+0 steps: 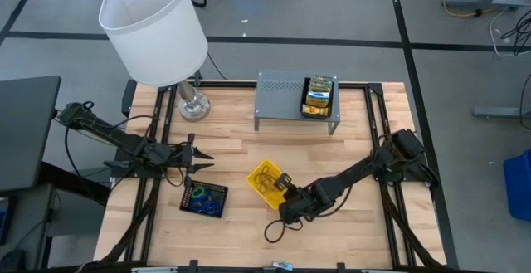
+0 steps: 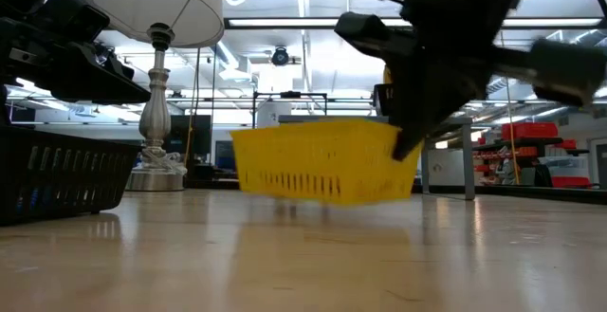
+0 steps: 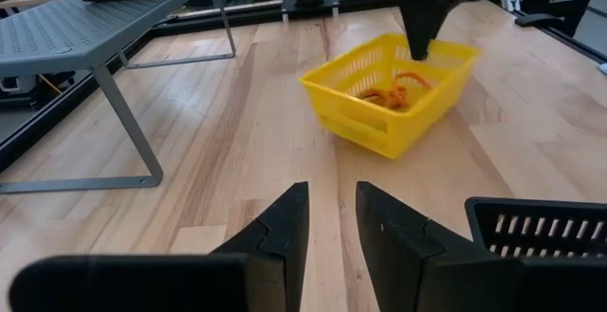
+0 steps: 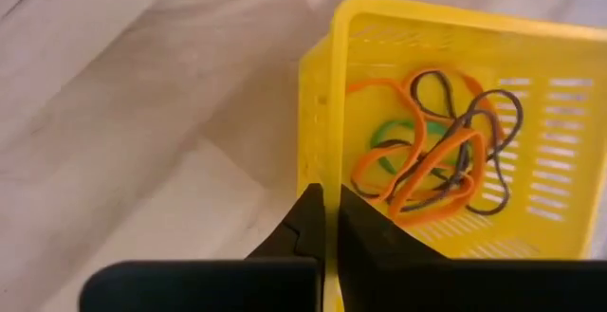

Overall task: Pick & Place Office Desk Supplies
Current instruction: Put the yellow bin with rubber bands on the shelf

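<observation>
A yellow tray [image 1: 267, 182] stands near the middle of the table with orange, green and dark rubber bands [image 4: 432, 156] inside. My right gripper [image 4: 330, 227] is at its near right side and is shut on its wall. A black mesh tray [image 1: 204, 199] with blue and green bands sits on the table left of it. My left gripper [image 3: 332, 217] hovers open just beyond the black tray, pointing at the yellow tray with nothing between its fingers. Yellow-and-green crayon boxes [image 1: 319, 96] lie on the grey shelf [image 1: 282, 99] at the back. My right gripper pinches the yellow tray's side wall [image 4: 327, 174] at its rim, one finger outside the tray and one inside. The fingers slant down from above and from the table's right. The tray is upright; I cannot tell whether its underside [image 2: 322, 196] still rests on the table.
A white-shaded lamp [image 1: 153, 28] stands at the far left corner. The grey perforated shelf stands on legs at the far middle. Bare wood lies between the shelf and the two trays, and along the near edge [image 1: 348, 240].
</observation>
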Controlling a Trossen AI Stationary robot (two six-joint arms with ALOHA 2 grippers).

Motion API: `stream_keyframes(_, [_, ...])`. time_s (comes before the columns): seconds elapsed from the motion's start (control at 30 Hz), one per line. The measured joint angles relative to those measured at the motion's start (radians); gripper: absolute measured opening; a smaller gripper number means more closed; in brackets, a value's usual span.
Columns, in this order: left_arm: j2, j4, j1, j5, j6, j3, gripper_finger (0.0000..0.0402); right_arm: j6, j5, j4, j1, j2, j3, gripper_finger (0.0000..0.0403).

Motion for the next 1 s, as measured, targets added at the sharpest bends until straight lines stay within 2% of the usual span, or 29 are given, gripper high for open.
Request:
stream_keyframes(0.17, [0.0,0.0,0.0,0.0,0.0,0.0,0.0099,0.063,0.015,-0.17,-0.026,0.0,0.114,0.0007])
stream_keyframes(0.4, [0.0,0.001,0.0,0.0,0.0,0.0,0.0099,0.135,0.033,-0.432,-0.091,0.0,0.356,0.0007])
stream_keyframes(0.5, [0.0,0.001,0.0,0.0,0.0,0.0,0.0099,0.141,0.066,-0.509,-0.127,-0.001,0.462,0.0007])
stream_keyframes(0.63, [0.0,0.001,0.0,0.0,0.0,0.0,0.0099,0.141,0.058,-0.589,-0.195,-0.001,0.577,0.0007])
stream_keyframes(0.83, [0.0,0.001,0.0,0.0,0.0,0.0,0.0099,0.084,0.046,-0.668,-0.339,-0.002,0.617,0.0007])
stream_keyframes(1.0, [0.0,0.001,0.0,0.0,0.0,0.0,0.0099,-0.011,0.037,-0.625,-0.438,-0.001,0.617,0.0007])
